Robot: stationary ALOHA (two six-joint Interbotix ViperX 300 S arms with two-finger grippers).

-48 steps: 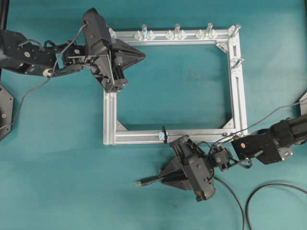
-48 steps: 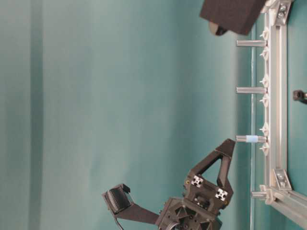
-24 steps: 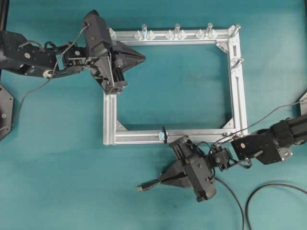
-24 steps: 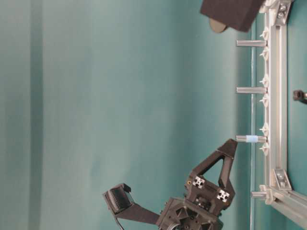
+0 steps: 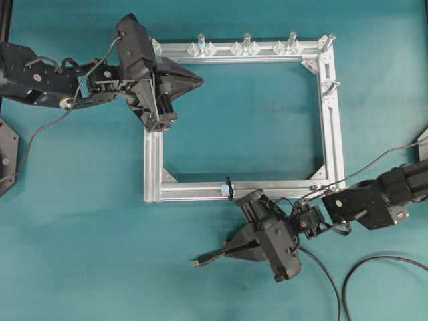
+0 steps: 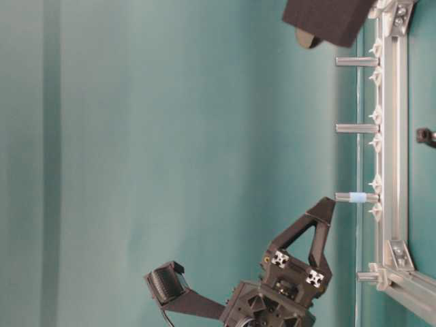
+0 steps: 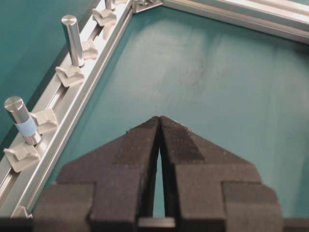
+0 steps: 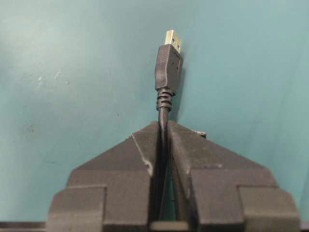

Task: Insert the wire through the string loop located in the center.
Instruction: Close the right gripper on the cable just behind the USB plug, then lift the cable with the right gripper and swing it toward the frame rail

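The wire's black plug [image 8: 168, 65] with its yellowish tip sticks out past my right gripper [image 8: 163, 126], which is shut on the cable just behind the plug. From overhead, the right gripper [image 5: 226, 251] sits on the near side of the silver frame [image 5: 331, 134], with the wire [image 5: 208, 257] pointing left, low over the table. The string loop [image 5: 229, 188] is a tiny black loop on the frame's near bar, up and slightly right of the plug. My left gripper [image 5: 199, 79] hovers at the frame's far left corner, shut and empty [image 7: 159, 119].
Silver upright pegs [image 5: 247, 41] line the frame's far bar, one with blue tape [image 7: 25, 126] close to my left gripper. The rest of the black cable [image 5: 374, 264] curls on the table at the lower right.
My right gripper has closed on the wire behind the plug, and the plug has shifted slightly towards the near edge. The left gripper has barely moved.
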